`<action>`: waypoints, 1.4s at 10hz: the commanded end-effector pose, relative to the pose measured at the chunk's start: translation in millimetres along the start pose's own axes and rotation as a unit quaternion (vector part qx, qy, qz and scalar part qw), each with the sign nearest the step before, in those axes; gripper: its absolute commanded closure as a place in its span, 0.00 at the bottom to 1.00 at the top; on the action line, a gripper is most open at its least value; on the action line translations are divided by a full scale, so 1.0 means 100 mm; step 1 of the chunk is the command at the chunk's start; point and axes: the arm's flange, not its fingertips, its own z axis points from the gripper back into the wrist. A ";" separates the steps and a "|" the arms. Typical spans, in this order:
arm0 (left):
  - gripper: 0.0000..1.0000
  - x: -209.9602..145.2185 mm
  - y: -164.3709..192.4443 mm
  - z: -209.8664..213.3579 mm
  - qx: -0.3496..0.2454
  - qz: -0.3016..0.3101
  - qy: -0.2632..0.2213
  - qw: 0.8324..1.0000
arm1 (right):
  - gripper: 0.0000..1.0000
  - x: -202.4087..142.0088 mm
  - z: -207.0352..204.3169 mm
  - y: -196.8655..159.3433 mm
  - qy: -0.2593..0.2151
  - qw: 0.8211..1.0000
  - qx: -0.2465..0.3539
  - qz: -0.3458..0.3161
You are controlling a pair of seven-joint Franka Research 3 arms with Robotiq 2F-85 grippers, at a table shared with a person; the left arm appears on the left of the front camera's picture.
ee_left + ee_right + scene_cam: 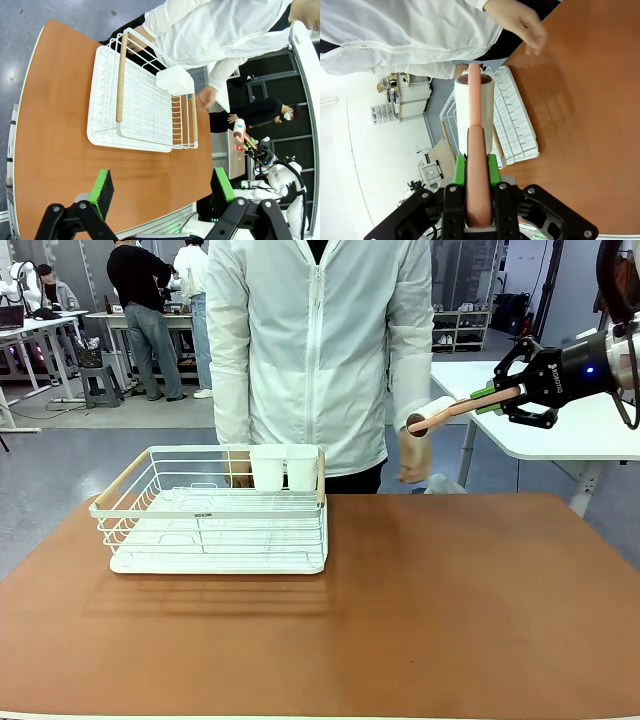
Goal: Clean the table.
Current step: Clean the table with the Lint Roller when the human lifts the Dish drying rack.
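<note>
Front view: the right gripper [492, 397] holds a lint roller [440, 412] in the air beyond the far right corner of the table [430, 600].

Its jaws are clamped on the roller's pink handle, and the white roll at the other end points toward a person [315, 340] in a white jacket standing at the table's far edge. The person's hand [413, 455] hangs close under the roll. The reddish-brown table spreads across the lower part of the view. On it a white wire rack [215, 515] sits toward the far left corner, with two white cups [285, 468] at its far side. In the left wrist view the left gripper [162, 189] hangs high over the table, its jaws wide apart with nothing between the green pads [102, 189].
</note>
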 end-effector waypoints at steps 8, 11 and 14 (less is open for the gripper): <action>0.00 0.00 0.01 0.03 -0.009 -0.007 -0.001 1.000 | 0.97 -0.02 0.00 0.02 0.001 1.000 0.002 0.002; 0.00 0.00 0.01 0.03 -0.009 -0.007 -0.001 1.000 | 0.97 -0.02 0.00 0.02 0.001 1.000 0.002 0.002; 0.00 0.00 0.01 0.03 -0.009 -0.007 -0.001 1.000 | 0.97 -0.02 0.00 0.02 0.001 1.000 0.002 0.002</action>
